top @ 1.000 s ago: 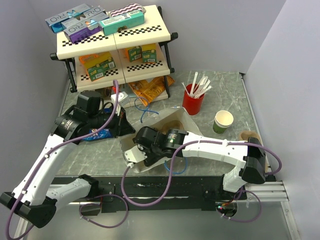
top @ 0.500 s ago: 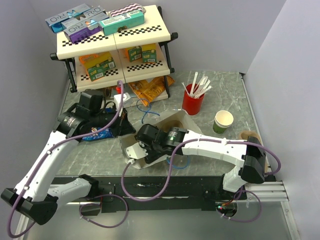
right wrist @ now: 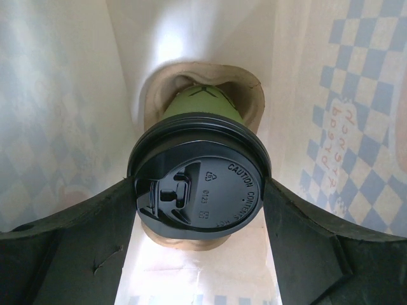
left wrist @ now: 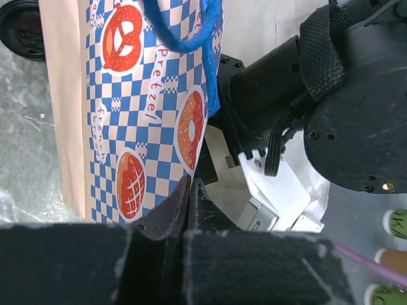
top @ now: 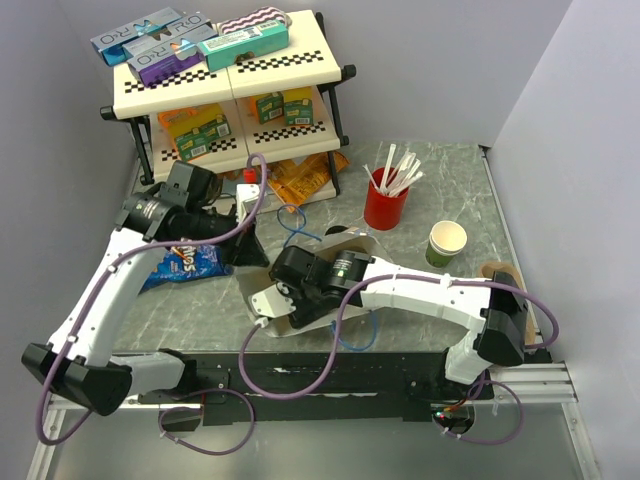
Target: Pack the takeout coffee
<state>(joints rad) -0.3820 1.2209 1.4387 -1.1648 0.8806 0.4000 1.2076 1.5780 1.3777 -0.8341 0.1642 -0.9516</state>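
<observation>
The takeout coffee [right wrist: 203, 190], a green cup under a black lid, sits in a brown cardboard holder [right wrist: 249, 89] deep inside the checkered paper bag [top: 345, 243]. My right gripper [right wrist: 198, 185] is inside the bag, its two fingers [right wrist: 95, 235] pressed against opposite sides of the lid. From above, the bag hides the cup and those fingers. My left gripper [left wrist: 191, 184] is shut on the bag's [left wrist: 146, 95] rim, at the bag's left side [top: 258, 252].
A red cup of white sticks [top: 386, 205] and an open green cup [top: 446, 243] stand right of the bag. A blue snack bag [top: 180, 265] lies under the left arm. The two-tier shelf [top: 230, 90] and orange packets [top: 300, 178] fill the back left.
My left gripper has barely moved, but the arm behind it has shifted back with the bag's rim still pinched, uncovering the blue snack bag. The right arm has barely moved.
</observation>
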